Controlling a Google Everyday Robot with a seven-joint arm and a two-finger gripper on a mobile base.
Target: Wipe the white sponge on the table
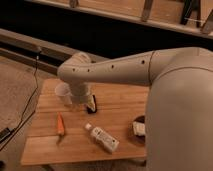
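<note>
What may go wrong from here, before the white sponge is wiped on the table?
The gripper hangs high over the back of the table, close beside the paper cup; a move down may tip the cup. The white sponge lies far to the right near the edge, partly hidden by the arm; a reach there may brush the white bottle.

a paper cup (62, 92), an orange carrot (60, 125) and a white labelled bottle (101, 138), well apart.

table (122, 102) light-brown, plank-striped | cup (62, 93) white | bottle (102, 139) white | slim item (60, 125) orange | hand (90, 104) beside cup, light grey
</note>
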